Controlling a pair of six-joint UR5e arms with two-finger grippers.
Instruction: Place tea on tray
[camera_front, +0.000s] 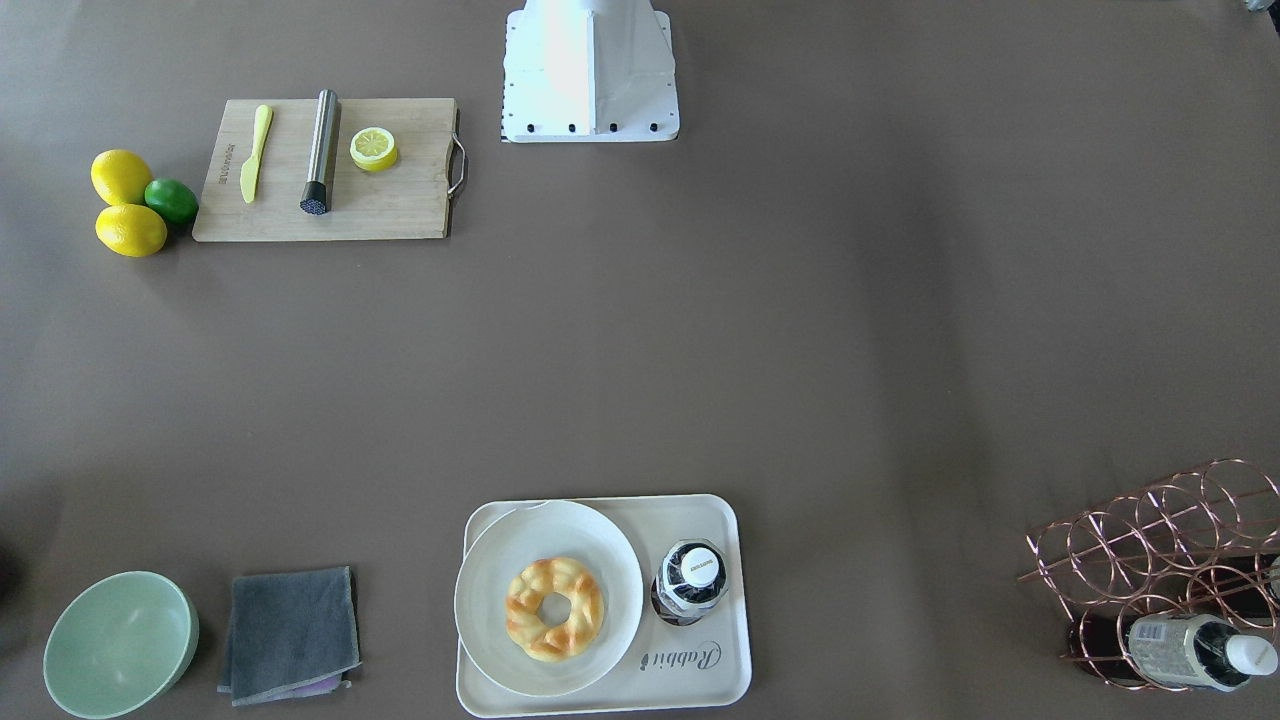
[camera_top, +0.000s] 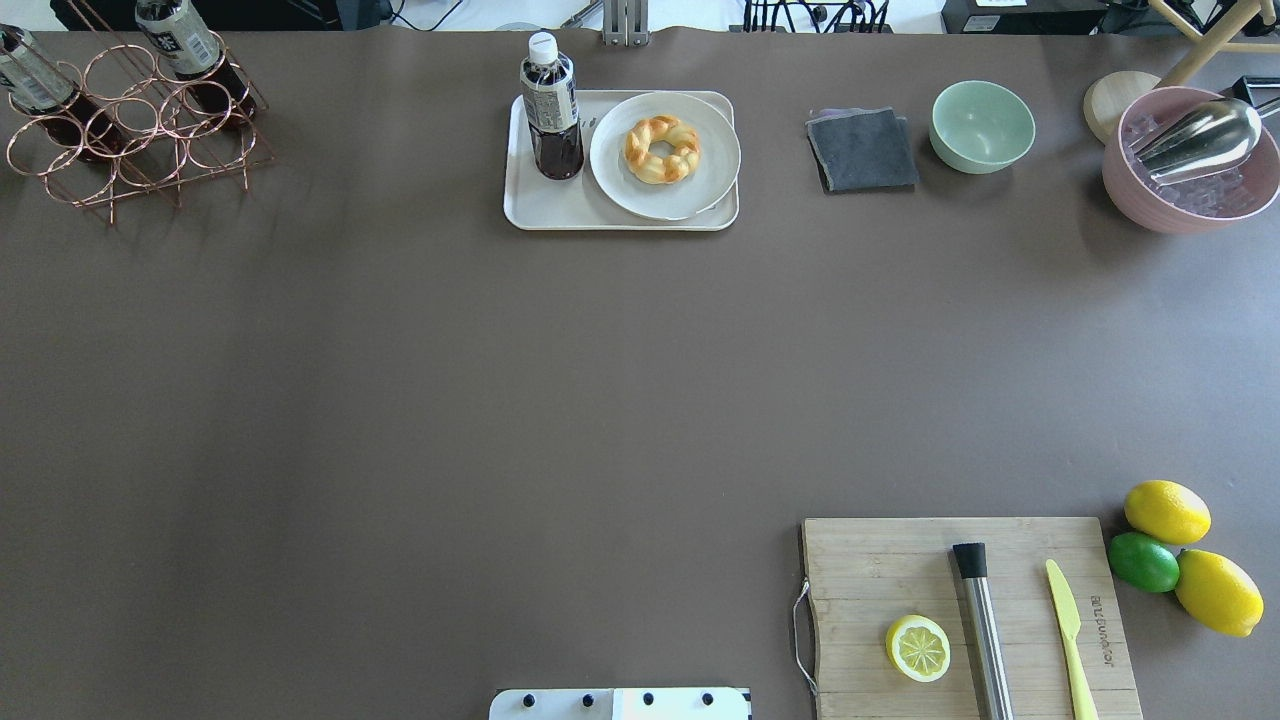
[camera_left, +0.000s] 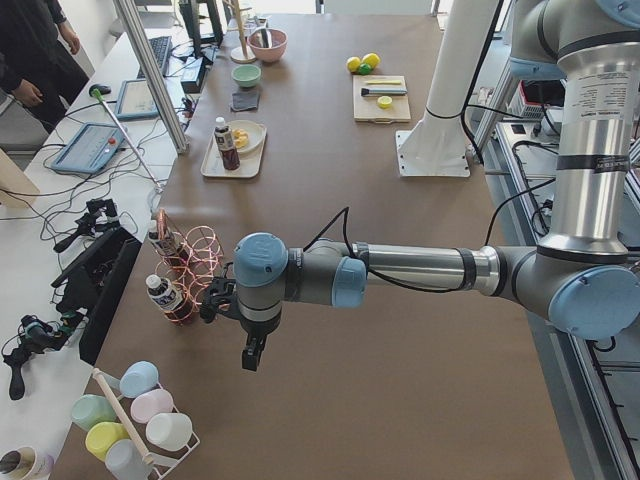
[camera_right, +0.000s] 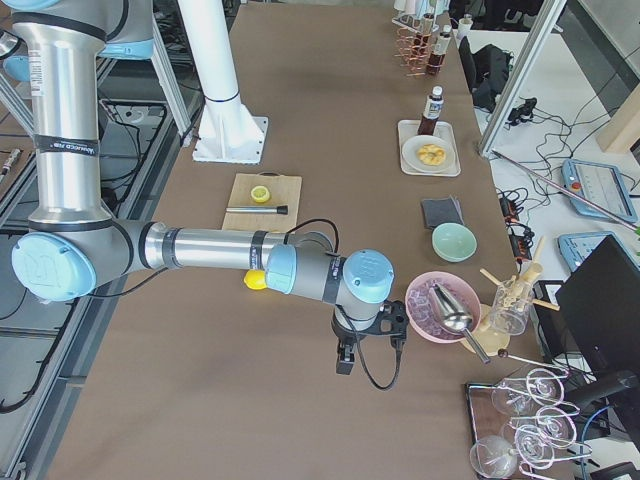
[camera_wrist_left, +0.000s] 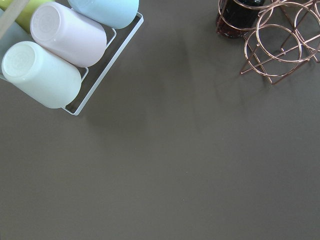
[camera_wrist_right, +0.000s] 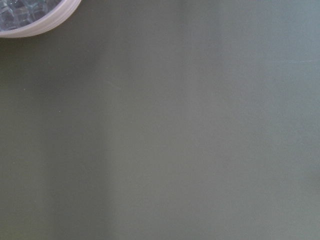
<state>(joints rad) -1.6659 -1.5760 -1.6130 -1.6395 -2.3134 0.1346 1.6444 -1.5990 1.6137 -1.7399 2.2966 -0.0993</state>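
Observation:
The tea bottle (camera_top: 551, 120), with a white cap and dark liquid, stands upright on the cream tray (camera_top: 560, 208) at the table's far side, next to a white plate. It also shows in the front-facing view (camera_front: 692, 578) on the tray (camera_front: 690, 672). My left gripper (camera_left: 250, 355) hangs over the table near the copper rack, far from the tray. My right gripper (camera_right: 345, 362) hangs by the pink bowl at the other end. Both show only in the side views, so I cannot tell whether they are open or shut. Neither wrist view shows fingers.
A copper wire rack (camera_top: 120, 120) holds other bottles. A plate (camera_top: 700, 185) with a braided pastry (camera_top: 661, 149) shares the tray. A grey cloth (camera_top: 862, 150), green bowl (camera_top: 982, 125), pink ice bowl (camera_top: 1180, 190), cutting board (camera_top: 880, 570) and lemons (camera_top: 1166, 511) are around.

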